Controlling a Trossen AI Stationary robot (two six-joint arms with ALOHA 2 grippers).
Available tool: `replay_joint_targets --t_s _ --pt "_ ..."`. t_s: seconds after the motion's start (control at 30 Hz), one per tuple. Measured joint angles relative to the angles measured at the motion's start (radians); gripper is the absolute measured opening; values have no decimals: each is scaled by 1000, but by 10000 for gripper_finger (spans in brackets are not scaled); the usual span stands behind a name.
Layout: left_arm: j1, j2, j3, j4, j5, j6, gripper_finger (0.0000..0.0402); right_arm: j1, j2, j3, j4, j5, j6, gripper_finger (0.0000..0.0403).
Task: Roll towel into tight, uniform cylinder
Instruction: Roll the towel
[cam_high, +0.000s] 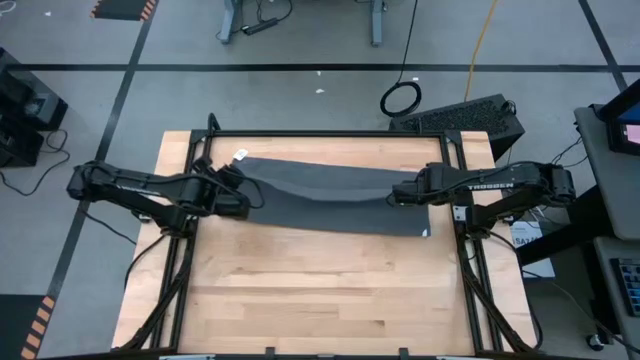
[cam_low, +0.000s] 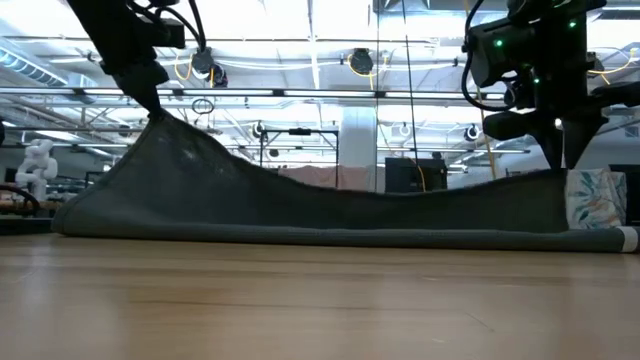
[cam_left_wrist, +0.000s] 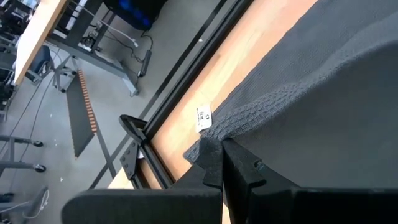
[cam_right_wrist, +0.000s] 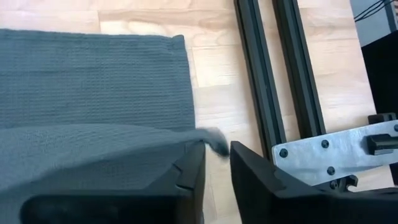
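Observation:
The dark grey towel (cam_high: 335, 195) lies across the far half of the table, its white tag (cam_high: 240, 155) at the far left corner. Its near long edge (cam_low: 330, 236) rests on the wood. Its far part is raised at both ends and sags between them. My left gripper (cam_high: 248, 195) is shut on the left end, which is the higher one (cam_low: 150, 115). At the right end, my right gripper (cam_right_wrist: 216, 155) has its fingers a little apart, with wood showing between them and the towel's corner tip (cam_right_wrist: 214, 140) in the gap. My left gripper pinches the towel's left short edge (cam_left_wrist: 208, 144) between its two fingers, close to the tagged corner. It comes slanting down from the table's left. That end is lifted clear, and the cloth runs down to the table from it. My right gripper's fingers slant down from the table's right. The towel's raised right end (cam_right_wrist: 124, 149) lies draped over one finger (cam_right_wrist: 189, 171). Only the corner tip sits between the fingers, and I cannot tell whether both touch it.
Black frame rails (cam_right_wrist: 261, 93) run along the table's far, left and right edges, close beside both grippers. A patterned box (cam_low: 595, 200) shows past the towel's right end. Bare wood (cam_high: 330, 290) fills the table's near half.

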Motion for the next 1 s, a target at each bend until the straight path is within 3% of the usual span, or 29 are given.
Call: replay_joint_targets --t_s 0.3,0.5,0.7,1.0 --pt "23 75 0 68 -72 2 0 0 -1 7 -15 -10 31 117" --pt "71 127 0 91 -76 5 3 1 -10 83 -71 -19 23 131" --pt "130 156 0 96 -76 -2 25 11 -11 156 -43 -31 -102 132" --pt "266 163 0 96 42 -3 55 4 -1 143 115 -250 -195 132"
